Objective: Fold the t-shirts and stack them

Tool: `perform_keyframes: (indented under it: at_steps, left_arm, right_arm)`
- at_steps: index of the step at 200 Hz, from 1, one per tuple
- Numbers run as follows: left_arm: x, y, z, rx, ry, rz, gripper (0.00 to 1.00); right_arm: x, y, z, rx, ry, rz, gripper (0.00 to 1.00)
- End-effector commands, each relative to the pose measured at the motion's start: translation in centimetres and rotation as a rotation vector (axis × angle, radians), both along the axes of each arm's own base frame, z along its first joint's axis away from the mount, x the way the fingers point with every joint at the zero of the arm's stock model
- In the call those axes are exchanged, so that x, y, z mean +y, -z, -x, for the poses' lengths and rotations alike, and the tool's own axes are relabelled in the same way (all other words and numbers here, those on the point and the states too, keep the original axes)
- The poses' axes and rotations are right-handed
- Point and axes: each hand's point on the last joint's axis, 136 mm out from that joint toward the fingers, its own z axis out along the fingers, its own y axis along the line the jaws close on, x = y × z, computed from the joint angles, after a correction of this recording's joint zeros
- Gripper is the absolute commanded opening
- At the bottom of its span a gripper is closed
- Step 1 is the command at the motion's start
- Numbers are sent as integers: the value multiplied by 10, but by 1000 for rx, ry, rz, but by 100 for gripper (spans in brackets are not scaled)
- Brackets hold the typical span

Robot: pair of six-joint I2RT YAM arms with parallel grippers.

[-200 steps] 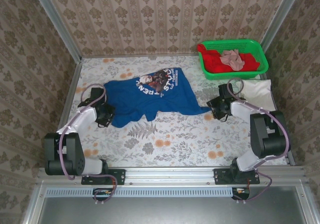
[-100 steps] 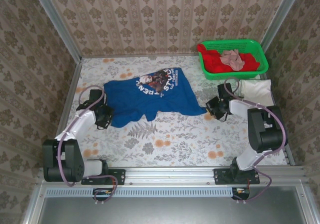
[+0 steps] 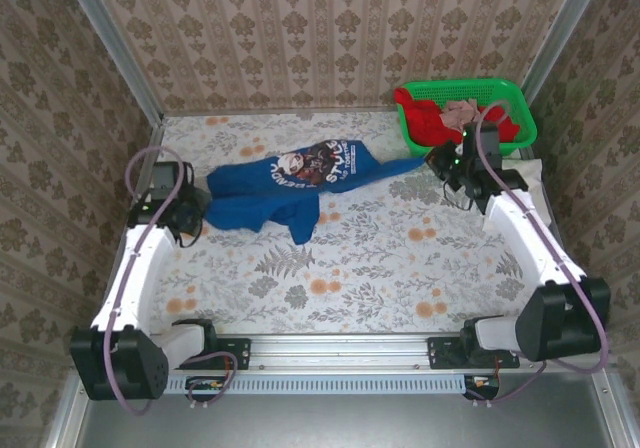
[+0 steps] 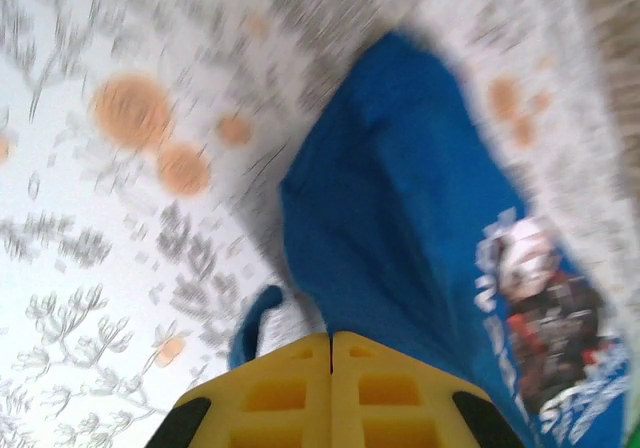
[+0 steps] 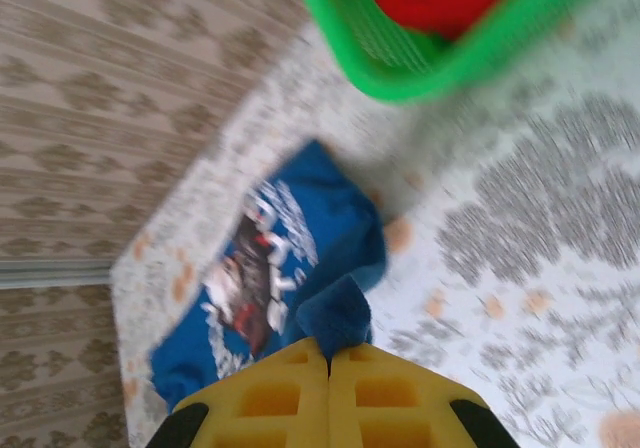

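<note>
The royal-blue t-shirt (image 3: 290, 178) with white lettering and a red-dark print is stretched above the table between both arms. My left gripper (image 3: 192, 208) is shut on its left edge; the blue cloth (image 4: 420, 238) runs out from between the closed yellow jaws. My right gripper (image 3: 440, 160) is shut on the shirt's right corner, a pinched fold of blue cloth (image 5: 335, 313) poking out above the yellow jaws. The cream-white t-shirt (image 3: 525, 183) lies folded at the right edge, partly hidden behind the right arm.
The green lattice basket (image 3: 505, 93) stands at the back right with red (image 3: 425, 118) and pinkish (image 3: 465, 118) cloth inside, close behind my right gripper. Patterned walls close the table on three sides. The floral tabletop (image 3: 350, 268) spreads in front of the shirt.
Both arms have swung outward and toward the back, lifting and stretching the blue shirt, which lay flat a second ago. The right gripper moved up next to the basket.
</note>
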Motion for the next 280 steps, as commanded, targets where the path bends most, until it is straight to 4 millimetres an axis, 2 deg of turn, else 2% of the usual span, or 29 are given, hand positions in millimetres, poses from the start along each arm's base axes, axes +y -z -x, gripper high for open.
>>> perform_keyframes:
  at_steps: [1, 39, 69, 90, 111, 132, 156, 178, 181, 192, 204, 221, 238, 251, 258, 259, 266, 280]
  left_arm:
    - [24, -65, 6, -127, -31, -142, 0]
    - [36, -153, 16, -327, -62, -214, 0]
    - [36, -216, 20, -490, -81, -208, 0]
    - [31, -251, 20, -568, -64, -191, 0]
    - [26, -274, 15, -619, -49, -169, 0]
    - [21, -279, -2, -629, -25, -167, 0]
    - [18, -264, -31, -594, -6, -163, 0]
    - [19, -241, -64, -529, 2, -193, 0]
    - [19, -236, -69, -518, 2, -195, 0]
    - [19, -223, -92, -493, 16, -200, 0]
    - [20, -217, -119, -483, 34, -225, 0]
    - [23, -225, -150, -502, 44, -263, 0]
    - [30, -245, -171, -541, 28, -288, 0]
    - [33, -270, -179, -580, 31, -307, 0]
    - [33, -288, -181, -610, 37, -328, 0]
    - [33, -290, -181, -615, 37, -331, 0]
    - [32, -308, -180, -646, 45, -348, 0]
    - [30, -348, -173, -733, 58, -368, 0]
  right_arm:
    - [-17, -69, 10, -153, 32, 107, 0]
    - [-26, -176, 42, -419, 61, 170, 0]
    - [-26, -240, 70, -577, 50, 207, 0]
    - [-25, -272, 78, -645, 39, 228, 0]
    - [-21, -290, 73, -689, 13, 242, 0]
    - [-15, -289, 53, -688, -17, 258, 0]
    - [-7, -263, 14, -631, -62, 257, 0]
    - [1, -228, -28, -581, -79, 250, 0]
    - [2, -217, -41, -558, -83, 251, 0]
    - [7, -199, -67, -537, -92, 269, 0]
    - [12, -182, -95, -510, -95, 270, 0]
    - [23, -170, -135, -494, -116, 250, 0]
    - [37, -181, -167, -517, -144, 205, 0]
    - [50, -212, -180, -585, -167, 173, 0]
    - [55, -234, -181, -631, -175, 162, 0]
    - [55, -232, -182, -625, -176, 159, 0]
    - [58, -263, -176, -692, -179, 139, 0]
    - [57, -305, -163, -803, -170, 85, 0]
